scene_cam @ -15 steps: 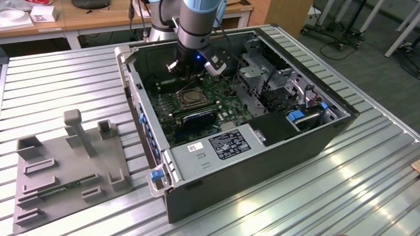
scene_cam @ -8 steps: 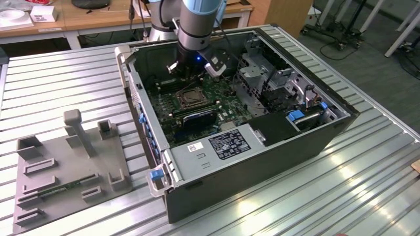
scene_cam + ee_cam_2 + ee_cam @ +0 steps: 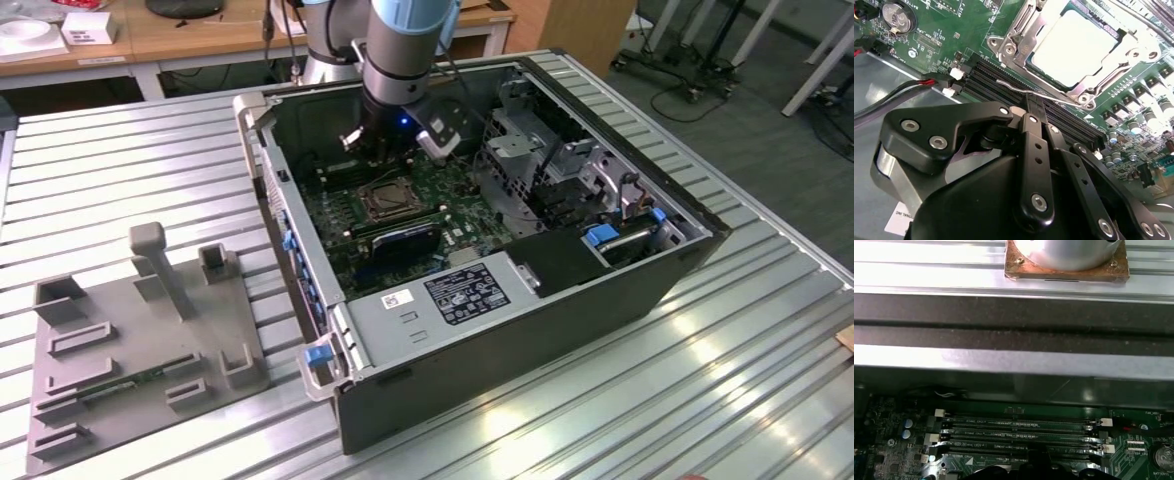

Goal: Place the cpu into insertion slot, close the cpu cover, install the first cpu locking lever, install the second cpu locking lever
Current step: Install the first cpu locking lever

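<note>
The cpu has a pale, matt metal top; the cpu cover is bright polished metal. The circuit board is glossy green. The table is ribbed, brushed metal.

4 long black memory slots lie side by side on the green motherboard, just ahead of the jaws. A round coin battery sits farther off, beyond the slots and to one side. Red and black cables run close beside the jaws. The open computer case surrounds the jaws and rests on the slatted metal worktop. A grey fixture plate with upright blocks lies well apart, outside the case.
</note>
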You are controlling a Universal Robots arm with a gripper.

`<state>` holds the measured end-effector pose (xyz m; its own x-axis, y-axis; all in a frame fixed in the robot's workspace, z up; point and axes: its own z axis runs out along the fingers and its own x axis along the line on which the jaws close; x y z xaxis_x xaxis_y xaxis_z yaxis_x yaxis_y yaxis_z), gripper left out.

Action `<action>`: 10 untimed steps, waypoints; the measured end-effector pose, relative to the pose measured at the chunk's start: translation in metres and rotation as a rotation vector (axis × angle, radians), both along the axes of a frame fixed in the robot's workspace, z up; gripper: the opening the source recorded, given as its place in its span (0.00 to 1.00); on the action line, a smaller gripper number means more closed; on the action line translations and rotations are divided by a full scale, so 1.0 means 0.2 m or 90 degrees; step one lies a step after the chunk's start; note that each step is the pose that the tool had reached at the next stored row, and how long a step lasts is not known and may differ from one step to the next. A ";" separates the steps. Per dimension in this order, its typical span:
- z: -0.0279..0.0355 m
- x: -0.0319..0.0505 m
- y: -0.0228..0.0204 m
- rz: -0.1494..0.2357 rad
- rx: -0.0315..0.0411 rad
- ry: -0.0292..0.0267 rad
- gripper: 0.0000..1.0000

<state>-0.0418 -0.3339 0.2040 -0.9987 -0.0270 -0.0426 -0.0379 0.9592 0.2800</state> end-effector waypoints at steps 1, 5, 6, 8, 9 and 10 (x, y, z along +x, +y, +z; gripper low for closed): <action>-0.002 0.001 0.000 0.000 0.0001 0.0000 0.11; -0.010 0.005 0.000 0.000 0.0000 0.0000 0.11; -0.011 0.006 0.000 0.000 -0.0001 0.0001 0.11; -0.011 0.006 0.000 0.000 -0.0002 0.0001 0.11; -0.012 0.006 0.000 0.000 -0.0001 0.0001 0.11; -0.012 0.006 0.000 0.000 0.0000 0.0000 0.11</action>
